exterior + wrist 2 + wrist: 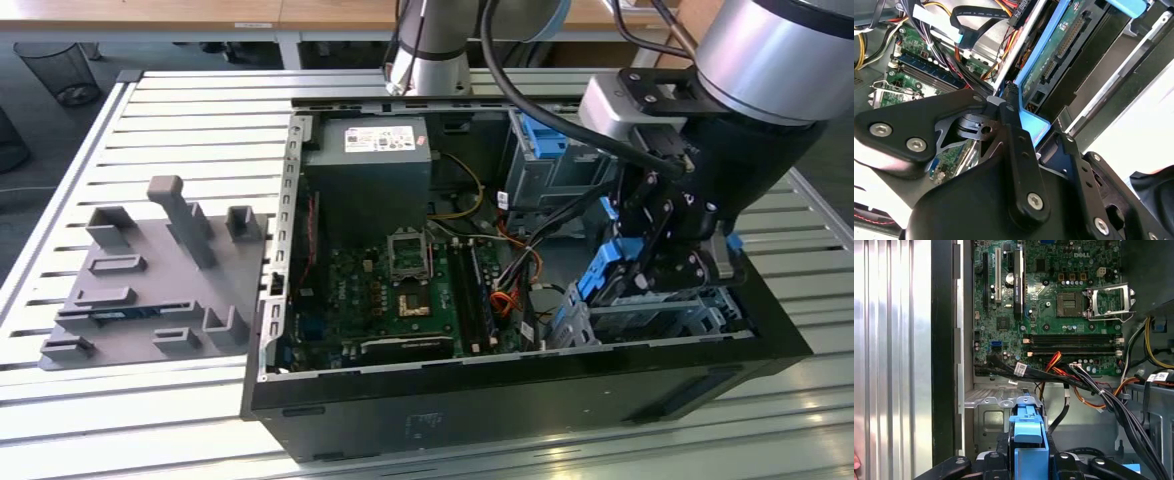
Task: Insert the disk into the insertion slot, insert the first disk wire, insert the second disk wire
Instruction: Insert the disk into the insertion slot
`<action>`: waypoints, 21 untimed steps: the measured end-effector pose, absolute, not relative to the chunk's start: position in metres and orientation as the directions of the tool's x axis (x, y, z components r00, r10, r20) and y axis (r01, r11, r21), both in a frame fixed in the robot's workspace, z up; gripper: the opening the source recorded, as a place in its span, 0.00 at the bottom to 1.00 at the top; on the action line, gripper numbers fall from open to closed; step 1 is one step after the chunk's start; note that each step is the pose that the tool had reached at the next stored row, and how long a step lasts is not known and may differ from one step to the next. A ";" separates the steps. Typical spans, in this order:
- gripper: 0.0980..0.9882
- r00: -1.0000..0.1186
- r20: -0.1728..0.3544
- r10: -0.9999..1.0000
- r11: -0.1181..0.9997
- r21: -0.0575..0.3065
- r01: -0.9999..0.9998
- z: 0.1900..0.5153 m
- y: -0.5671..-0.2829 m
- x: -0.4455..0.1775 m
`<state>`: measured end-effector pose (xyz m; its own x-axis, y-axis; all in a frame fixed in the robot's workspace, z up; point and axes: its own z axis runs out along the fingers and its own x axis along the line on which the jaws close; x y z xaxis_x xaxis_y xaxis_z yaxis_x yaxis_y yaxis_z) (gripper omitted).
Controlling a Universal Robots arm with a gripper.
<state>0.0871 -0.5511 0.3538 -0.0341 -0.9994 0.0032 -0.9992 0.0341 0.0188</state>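
Setting: slatted metal tabletop (160,110) with wooden desks (200,12) behind; carries an open black computer case (534,395) and a grey fixture plate (147,290).
Landmark: motherboard (387,290), flat on the case floor.
Jaws: part open around the disk's blue carrier, not yet clamping it.
Disk (617,270): steeply on edge, beside the motherboard on the exterior view's right; green circuit side and connector face up in the second wrist view (1064,45).
Insertion slot (654,322): low silver cage just beside the motherboard, directly beneath the disk; cannot tell whether carrier and cage rim touch.
Wire bundle (1094,387): black, orange and red leads draped off the motherboard's edge, near the cage mouth.
Likely snag: carrier corner catching on the cage rim, judged from the steep tilt and the slot being barely wider than the disk.
Likely pinch: loose leads trapped between carrier and cage, given how near they hang to the mouth.
Likely slip: disk twisting in the grip if it jams, since only the smooth plastic frame is between the jaws.
Likely knock-on: a skewed seat leaving the connector hard to reach with the wires.
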 end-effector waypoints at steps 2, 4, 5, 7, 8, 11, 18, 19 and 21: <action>0.30 -0.034 0.003 -0.999 0.034 0.019 -0.999 0.352 -0.551 0.087; 0.30 -0.034 0.003 -0.999 0.034 0.019 -0.999 0.351 -0.551 0.087; 0.30 -0.034 0.003 -0.999 0.034 0.019 -0.999 0.351 -0.551 0.087; 0.30 -0.034 0.003 -0.999 0.034 0.019 -0.999 0.350 -0.551 0.087; 0.30 -0.034 0.003 -0.999 0.034 0.019 -0.999 0.349 -0.551 0.087; 0.30 -0.034 0.003 -0.999 0.034 0.019 -0.999 0.348 -0.551 0.087; 0.30 -0.034 0.003 -0.999 0.034 0.019 -0.999 0.344 -0.551 0.087; 0.30 -0.034 0.003 -0.999 0.034 0.019 -0.999 0.344 -0.551 0.087; 0.31 -0.034 0.003 -0.999 0.034 0.019 -0.999 0.343 -0.551 0.087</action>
